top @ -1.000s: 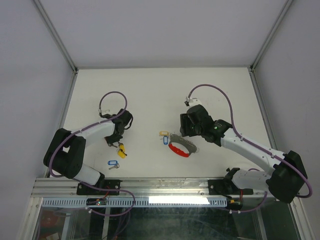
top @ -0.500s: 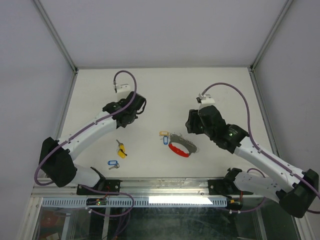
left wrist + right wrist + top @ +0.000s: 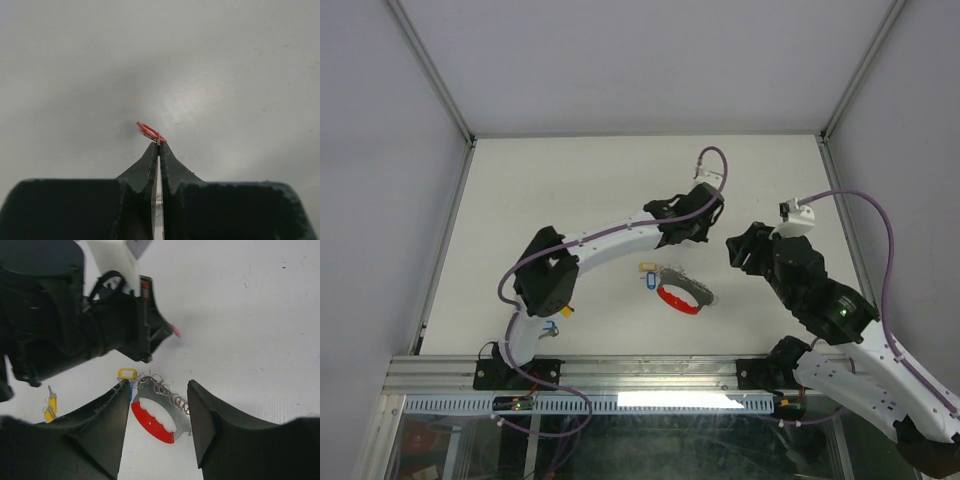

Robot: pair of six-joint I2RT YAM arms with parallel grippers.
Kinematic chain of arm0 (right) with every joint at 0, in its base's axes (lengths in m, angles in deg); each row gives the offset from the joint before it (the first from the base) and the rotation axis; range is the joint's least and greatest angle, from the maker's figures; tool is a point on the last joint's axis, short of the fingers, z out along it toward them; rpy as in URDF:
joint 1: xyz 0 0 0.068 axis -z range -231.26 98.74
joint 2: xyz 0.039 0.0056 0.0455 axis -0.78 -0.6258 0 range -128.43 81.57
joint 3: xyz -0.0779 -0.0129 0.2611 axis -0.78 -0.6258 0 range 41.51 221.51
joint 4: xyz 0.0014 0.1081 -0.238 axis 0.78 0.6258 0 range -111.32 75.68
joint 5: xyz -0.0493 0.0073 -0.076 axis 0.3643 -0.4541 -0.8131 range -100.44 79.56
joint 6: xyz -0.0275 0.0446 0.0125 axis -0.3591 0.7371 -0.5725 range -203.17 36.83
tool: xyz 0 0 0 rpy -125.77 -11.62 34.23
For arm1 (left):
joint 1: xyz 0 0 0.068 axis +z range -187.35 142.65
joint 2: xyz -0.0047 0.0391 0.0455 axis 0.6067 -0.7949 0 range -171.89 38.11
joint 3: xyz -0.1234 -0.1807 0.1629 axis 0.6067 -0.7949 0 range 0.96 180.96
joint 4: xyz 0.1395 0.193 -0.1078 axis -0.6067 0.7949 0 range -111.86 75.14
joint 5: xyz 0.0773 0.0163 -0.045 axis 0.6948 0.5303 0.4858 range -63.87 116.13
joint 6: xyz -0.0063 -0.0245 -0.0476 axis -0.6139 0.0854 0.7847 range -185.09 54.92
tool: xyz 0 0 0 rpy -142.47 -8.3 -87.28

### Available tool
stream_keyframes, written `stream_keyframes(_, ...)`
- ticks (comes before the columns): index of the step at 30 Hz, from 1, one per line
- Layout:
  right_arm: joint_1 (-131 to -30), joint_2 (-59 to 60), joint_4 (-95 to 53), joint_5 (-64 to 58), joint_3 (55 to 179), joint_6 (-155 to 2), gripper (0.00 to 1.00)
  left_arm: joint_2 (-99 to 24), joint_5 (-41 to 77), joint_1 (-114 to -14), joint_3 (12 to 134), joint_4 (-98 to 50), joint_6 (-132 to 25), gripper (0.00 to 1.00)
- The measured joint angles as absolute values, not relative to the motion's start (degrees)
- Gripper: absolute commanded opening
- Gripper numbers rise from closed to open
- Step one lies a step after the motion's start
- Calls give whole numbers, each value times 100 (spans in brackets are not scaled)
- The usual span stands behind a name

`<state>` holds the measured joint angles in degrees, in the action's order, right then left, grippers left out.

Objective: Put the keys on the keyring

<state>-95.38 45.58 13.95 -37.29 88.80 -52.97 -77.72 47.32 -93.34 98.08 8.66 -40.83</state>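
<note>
The keyring (image 3: pixel 680 298), a curved red band with a row of silver rings, lies at the table's middle. It also shows in the right wrist view (image 3: pixel 152 422). A yellow tag (image 3: pixel 647 267) and a blue tag (image 3: pixel 647 283) lie at its left end. My left gripper (image 3: pixel 708 228) hovers just above and behind the keyring. It is shut on a red-tagged key (image 3: pixel 150 131), with thin metal between the fingers (image 3: pixel 158 144). My right gripper (image 3: pixel 733 252) is open and empty to the right of the keyring, which shows between its fingers (image 3: pixel 157 390).
A yellow-tagged key (image 3: pixel 49 407) and a blue-tagged key (image 3: pixel 548 327) lie at the front left, partly covered by the left arm's elbow (image 3: pixel 545 275). A metal rail (image 3: pixel 620 375) runs along the front edge. Grey walls enclose the white table.
My left arm rose from the yellow-tagged key at the front left and swung right to the keyring. My right gripper drew back to the right, off the keyring.
</note>
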Motion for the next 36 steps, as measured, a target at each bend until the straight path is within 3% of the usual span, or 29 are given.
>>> stream_keyframes(4, -9538, 4901, 1644, -3948, 8840, -5103, 53, -8624, 3932, -9653, 10573, 582, -4278, 0)
stream_keyframes(10, -9538, 5137, 1863, -4116, 8810, -4963, 55, -9077, 3147, -9847, 10669, 390, -4298, 0)
stream_keyframes(14, -9538, 5137, 1978, -4118, 8797, -4958, 56, -9182, 3009, -9769, 10669, 333, -4247, 13)
stream_keyframes(19, -9538, 5179, 1994, -4103, 8700, -4963, 61, -9195, 3051, -9640, 10586, 193, -4145, 45)
stream_keyframes(26, -9538, 5277, 2013, -4015, 8641, -5006, 67, -8898, 3407, -9535, 9904, 47, -3922, 63)
stream_keyframes(32, -9538, 5251, 2013, -3856, 8639, -5072, 69, -7942, 3855, -9541, 8925, -172, -3679, 97)
stream_keyframes(36, -9538, 5247, 1983, -3819, 8582, -5124, 73, -6978, 4163, -9541, 8339, -288, -3485, 99)
